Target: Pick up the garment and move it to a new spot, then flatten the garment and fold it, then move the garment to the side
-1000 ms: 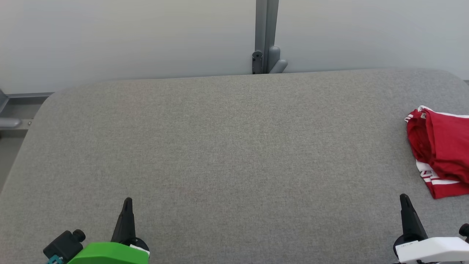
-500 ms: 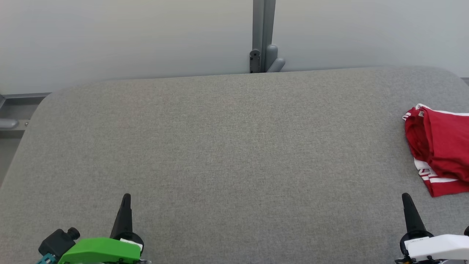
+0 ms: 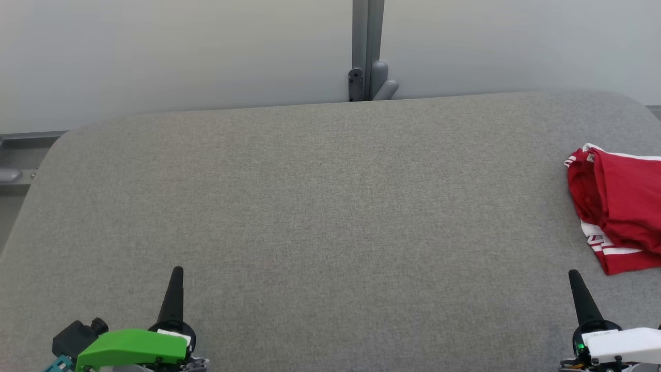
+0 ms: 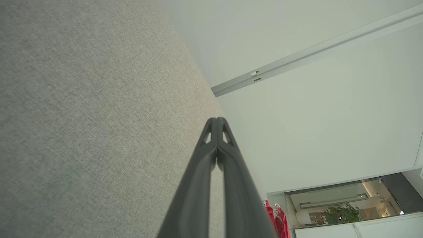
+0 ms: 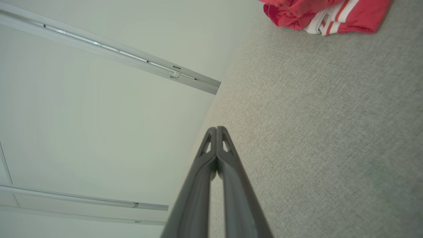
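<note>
The garment (image 3: 619, 206) is red with white stripes. It lies folded at the right edge of the grey table (image 3: 320, 206), partly cut off by the head view's right edge. It also appears in the right wrist view as the garment (image 5: 324, 13), and far off in the left wrist view as a red garment (image 4: 276, 219). My left gripper (image 3: 176, 274) rests at the lower left, shut, with nothing in it. My right gripper (image 3: 573, 276) sits at the lower right, shut and empty, just below and left of the garment's near corner.
A pale wall with a grey vertical post (image 3: 367, 51) stands behind the table's far edge. The table's rounded left corner (image 3: 57, 150) drops off toward a metal frame part (image 3: 10, 173).
The whole head view has shifted slightly, so the camera moved. Both grippers sit a little higher in the picture. The garment lies in the same place on the table.
</note>
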Robot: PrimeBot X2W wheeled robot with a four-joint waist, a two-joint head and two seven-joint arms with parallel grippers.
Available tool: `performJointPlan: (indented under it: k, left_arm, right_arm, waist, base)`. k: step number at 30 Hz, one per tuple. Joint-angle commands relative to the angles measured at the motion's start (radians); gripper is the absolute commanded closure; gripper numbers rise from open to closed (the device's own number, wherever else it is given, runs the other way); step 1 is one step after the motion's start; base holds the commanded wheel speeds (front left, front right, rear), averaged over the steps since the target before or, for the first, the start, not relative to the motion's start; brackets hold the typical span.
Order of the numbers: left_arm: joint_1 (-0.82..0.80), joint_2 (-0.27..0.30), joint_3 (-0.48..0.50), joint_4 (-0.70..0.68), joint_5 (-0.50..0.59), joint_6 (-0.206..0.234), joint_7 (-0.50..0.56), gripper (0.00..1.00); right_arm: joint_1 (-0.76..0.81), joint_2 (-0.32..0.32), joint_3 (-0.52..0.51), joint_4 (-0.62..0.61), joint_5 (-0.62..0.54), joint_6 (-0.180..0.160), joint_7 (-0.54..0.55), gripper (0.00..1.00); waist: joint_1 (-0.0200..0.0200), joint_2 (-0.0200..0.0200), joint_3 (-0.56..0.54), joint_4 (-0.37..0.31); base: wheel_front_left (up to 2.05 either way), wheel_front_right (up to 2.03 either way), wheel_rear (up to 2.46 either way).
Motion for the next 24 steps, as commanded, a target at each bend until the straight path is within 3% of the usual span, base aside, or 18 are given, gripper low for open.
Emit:
performJointPlan:
  k: [1,24]
  left_arm:
    - [-0.024,0.003,0.008,-0.004,-0.036,-0.008,0.007,1.00]
    - [-0.047,-0.001,0.029,0.004,-0.220,-0.029,0.057,1.00]
  right_arm:
    - [-0.019,-0.002,-0.007,-0.010,0.034,0.000,0.010,1.00]
    - [-0.028,0.002,-0.035,-0.009,0.229,0.000,0.068,1.00]
  waist:
    - [0.0000,-0.0001,0.001,-0.001]
    - [0.0000,-0.0001,0.007,-0.014]
  base:
    - [0.00,0.00,0.00]
    - [0.00,0.00,0.00]
